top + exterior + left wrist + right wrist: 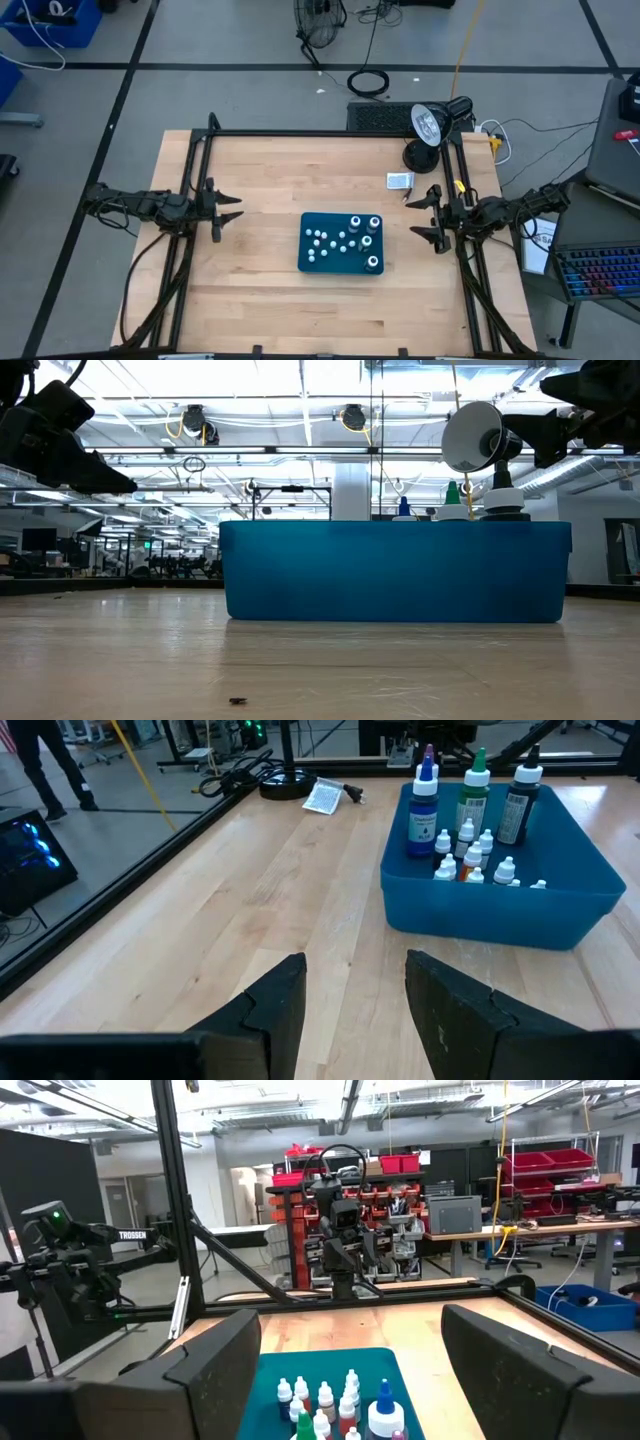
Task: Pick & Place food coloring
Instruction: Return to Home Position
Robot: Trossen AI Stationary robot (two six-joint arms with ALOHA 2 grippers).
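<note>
The food coloring bottles [345, 237] stand upright in a blue tray [312, 262] at the table's middle. Four taller ones, purple, blue [423, 815], green [472, 800] and dark [520, 805], stand at the tray's right end, with several small white-capped ones [470, 860] to their left. My left gripper [235, 208] hovers open at the table's left edge, pointing toward the tray [490, 900]. My right gripper [418, 215] hovers open at the right edge, facing the tray [270, 1370] and its bottles [330, 1405]. Neither touches anything.
A black desk lamp [428, 125] stands at the table's far right corner, with a small silvery packet [400, 181] near it. Black frame rails [300, 134] run along the far, left and right edges. Bare wood lies between each gripper and the tray.
</note>
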